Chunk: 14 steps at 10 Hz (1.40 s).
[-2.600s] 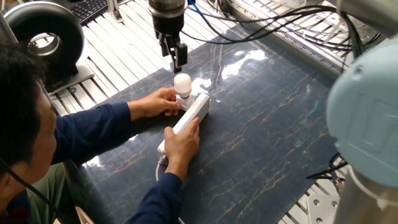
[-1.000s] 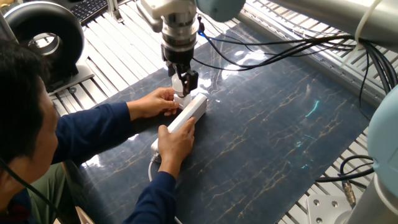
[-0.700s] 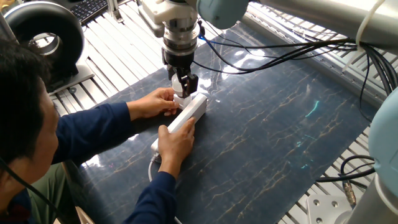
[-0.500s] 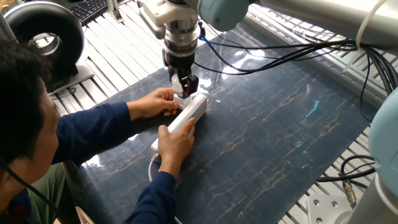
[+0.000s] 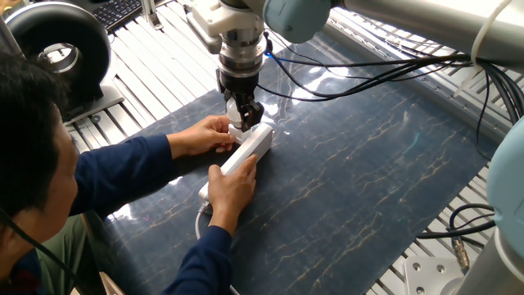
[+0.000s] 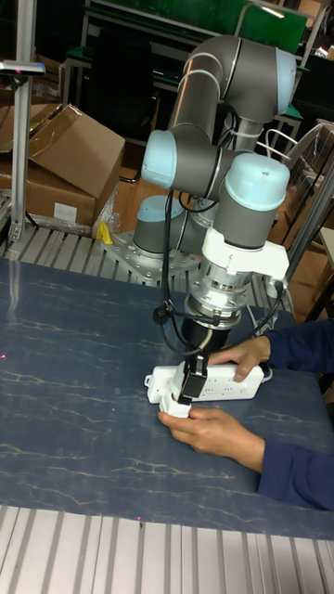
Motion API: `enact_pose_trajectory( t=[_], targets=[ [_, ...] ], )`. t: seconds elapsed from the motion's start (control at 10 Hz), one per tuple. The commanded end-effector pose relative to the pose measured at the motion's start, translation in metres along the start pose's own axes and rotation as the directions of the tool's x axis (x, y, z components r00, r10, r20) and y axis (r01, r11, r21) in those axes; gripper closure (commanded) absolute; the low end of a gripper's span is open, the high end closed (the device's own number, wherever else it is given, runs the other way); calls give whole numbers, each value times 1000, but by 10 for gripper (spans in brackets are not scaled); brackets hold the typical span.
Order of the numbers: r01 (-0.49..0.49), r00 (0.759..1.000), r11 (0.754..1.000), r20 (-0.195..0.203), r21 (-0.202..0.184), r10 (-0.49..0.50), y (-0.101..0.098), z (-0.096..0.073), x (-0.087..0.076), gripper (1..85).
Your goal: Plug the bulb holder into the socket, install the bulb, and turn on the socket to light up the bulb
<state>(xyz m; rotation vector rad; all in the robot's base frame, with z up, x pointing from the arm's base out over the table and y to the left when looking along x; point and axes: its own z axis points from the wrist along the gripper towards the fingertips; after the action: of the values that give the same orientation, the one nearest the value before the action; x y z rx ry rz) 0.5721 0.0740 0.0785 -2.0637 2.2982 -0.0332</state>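
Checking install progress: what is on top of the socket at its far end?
The gripper stands over the socket, its fingers around the white bulb. The bulb holder beneath is hidden by fingers and the person's hand.

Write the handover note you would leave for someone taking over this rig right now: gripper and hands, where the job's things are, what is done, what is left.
Gripper: down over the bulb, fingers either side of it; the grip looks shut on it but cannot be confirmed.
Person's hands: one beside the bulb's base, the other pressing on the socket.
Things: socket lies on the dark mat; bulb stands upright at its far end. The bulb holder is hidden.
Done: bulb appears seated at the socket.
Left: finish installing the bulb, release, press the switch; no light is showing.
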Motion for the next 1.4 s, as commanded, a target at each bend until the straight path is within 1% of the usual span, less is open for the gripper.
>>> enact_pose_trajectory(
  t=[0.0, 0.1, 0.2, 0.3, 0.4, 0.5, 0.6, 0.8, 1.0, 1.3],
  targets=[
    [15, 1000, 1000, 20, -7, -14, 2, 0, -4, 283],
    [16, 1000, 1000, 23, -9, -16, 2, 0, -4, 287],
    [11, 1000, 1000, 22, -6, -11, 1, 0, -4, 313],
    [-2, 1000, 1000, 12, -1, 2, 0, 0, -1, 430],
    [-27, 1000, 999, -8, 19, 27, -5, 0, 4, 630],
    [-53, 998, 998, -25, 28, 53, -7, 0, 8, 847],
    [-68, 997, 998, -26, 18, 69, -3, 2, 7, 847],
    [-103, 994, 995, -30, 12, 104, 2, 3, 3, 847],
    [-143, 989, 990, -21, 11, 144, 2, 4, 0, 847],
    [-217, 976, 976, -11, -3, 217, 6, 4, -3, 847]
  ],
)
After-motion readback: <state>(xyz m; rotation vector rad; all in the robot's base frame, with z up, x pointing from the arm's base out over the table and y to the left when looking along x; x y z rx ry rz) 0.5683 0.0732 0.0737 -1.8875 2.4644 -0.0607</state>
